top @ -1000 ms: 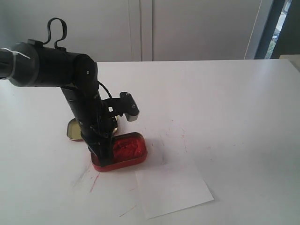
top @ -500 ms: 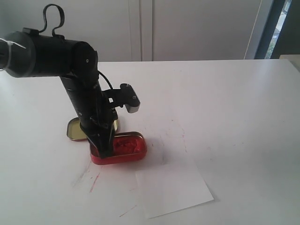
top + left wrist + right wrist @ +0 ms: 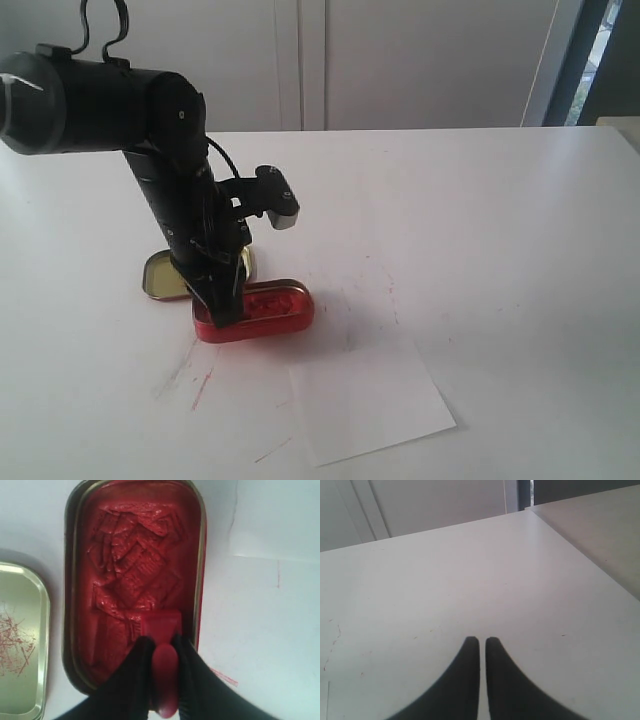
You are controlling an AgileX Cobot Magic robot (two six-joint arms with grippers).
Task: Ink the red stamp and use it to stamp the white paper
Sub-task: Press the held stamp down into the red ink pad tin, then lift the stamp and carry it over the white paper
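Left wrist view: left end effector [image 3: 162, 647] grasps the red stamp [image 3: 161, 626], block resting on the pad of the ink tin [image 3: 202, 555]. Exterior view hides the stamp but shows the white paper [image 3: 370, 405] just beside the tin, toward the bench [image 3: 500, 220] near edge. Right end effector [image 3: 482, 641] is clenched and empty.

No legible text or markings

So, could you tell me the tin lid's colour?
The tin lid is gold with red flecks, clearest in the left wrist view.
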